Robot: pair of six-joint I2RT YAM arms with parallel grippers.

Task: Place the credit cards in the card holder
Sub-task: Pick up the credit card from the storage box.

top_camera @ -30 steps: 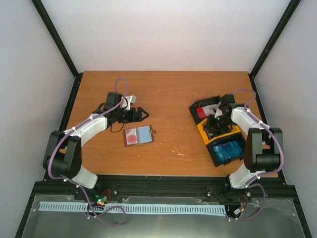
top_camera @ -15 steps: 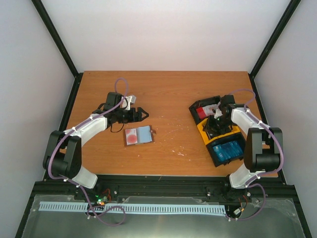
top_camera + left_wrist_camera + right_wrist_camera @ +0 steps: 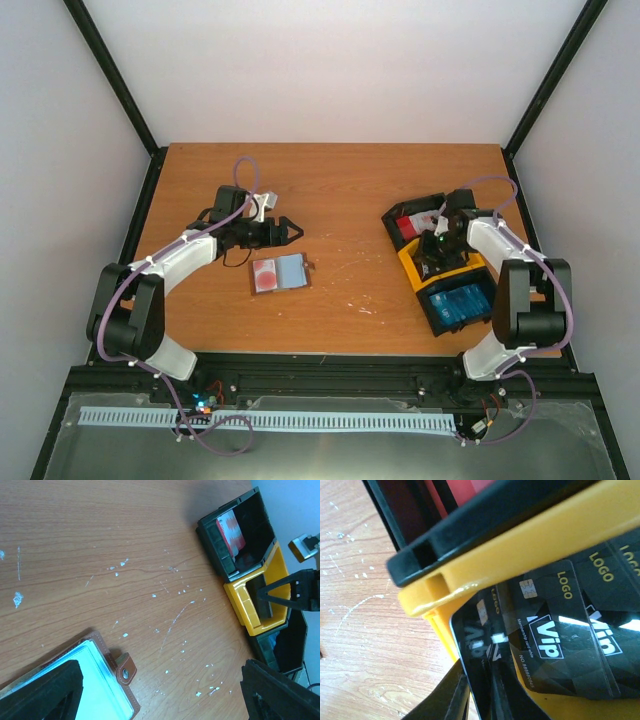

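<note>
Scuffed wooden desk, white walls. Right hand is down in the yellow tray, nipped narrow on a dark credit card, prob. to lift it out. Left hand, wide open, hovers just beside the card holder, which lies open mid-desk, likely ready to steady it.

The card holder lies on the table, left of centre. At the right, three trays in a row — credit cards inside.

Three plastic trays sit in a touching row on the right side of the wooden table: the far black tray, the yellow tray in the middle, and the near black tray. White flecks speckle the wood mid-table.
</note>
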